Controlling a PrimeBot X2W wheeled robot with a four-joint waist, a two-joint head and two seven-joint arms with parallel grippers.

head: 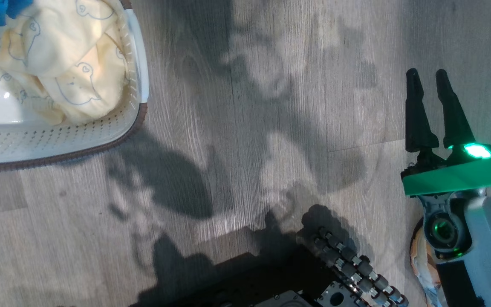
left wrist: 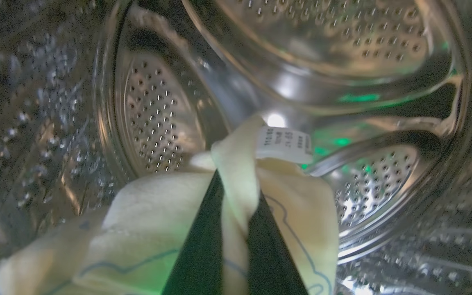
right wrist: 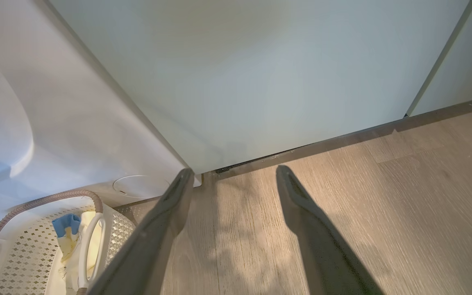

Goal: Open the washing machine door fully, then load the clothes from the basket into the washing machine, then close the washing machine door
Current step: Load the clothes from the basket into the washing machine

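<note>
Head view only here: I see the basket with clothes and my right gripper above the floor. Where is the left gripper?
Observer: The left gripper is deep inside the steel drum.
Operator: Holding anything?
Observer: Yes, it is shut on a yellow garment, whose white label pokes out above.
Operator: What does the right gripper face?
Observer: The right gripper faces a pale green cabinet door beside the washing machine, with its jaws open and empty.
</note>
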